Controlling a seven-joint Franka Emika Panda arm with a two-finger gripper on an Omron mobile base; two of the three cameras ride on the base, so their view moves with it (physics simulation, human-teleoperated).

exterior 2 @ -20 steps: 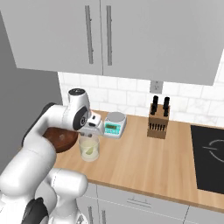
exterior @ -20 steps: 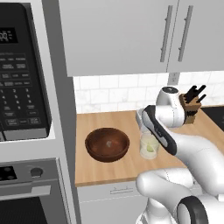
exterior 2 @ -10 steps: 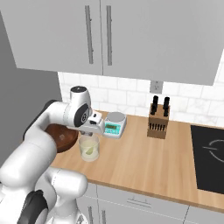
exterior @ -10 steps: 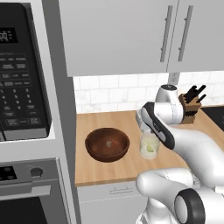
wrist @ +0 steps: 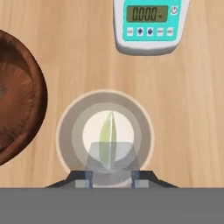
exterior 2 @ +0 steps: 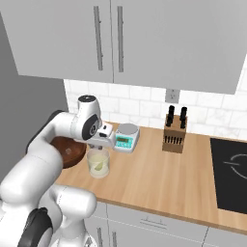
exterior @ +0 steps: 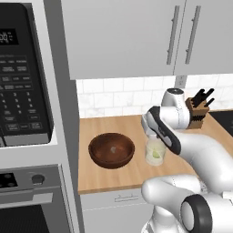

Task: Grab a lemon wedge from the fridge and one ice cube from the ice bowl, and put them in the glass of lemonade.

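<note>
The glass of lemonade (wrist: 65, 131) stands on the wooden counter right of the ice bowl (wrist: 22, 109), a dark brown wooden bowl. A pale yellow-green lemon wedge (wrist: 107, 129) lies inside the glass. My gripper (wrist: 111, 175) hangs straight above the glass mouth, shut on a clear ice cube (wrist: 124, 153) between its fingertips. From the base, the glass (exterior: 154, 152) (exterior 2: 98, 163) sits under the white hand, next to the bowl (exterior: 111, 150) (exterior 2: 65, 150). The fridge is out of view.
A white and teal kitchen scale (wrist: 148, 26) (exterior 2: 126, 136) stands just behind the glass. A knife block (exterior 2: 173, 132) (exterior: 198, 109) is farther right, then a black cooktop (exterior 2: 231, 169). The microwave (exterior: 22, 77) and oven column bounds the counter's left end. Grey wall cabinets hang overhead.
</note>
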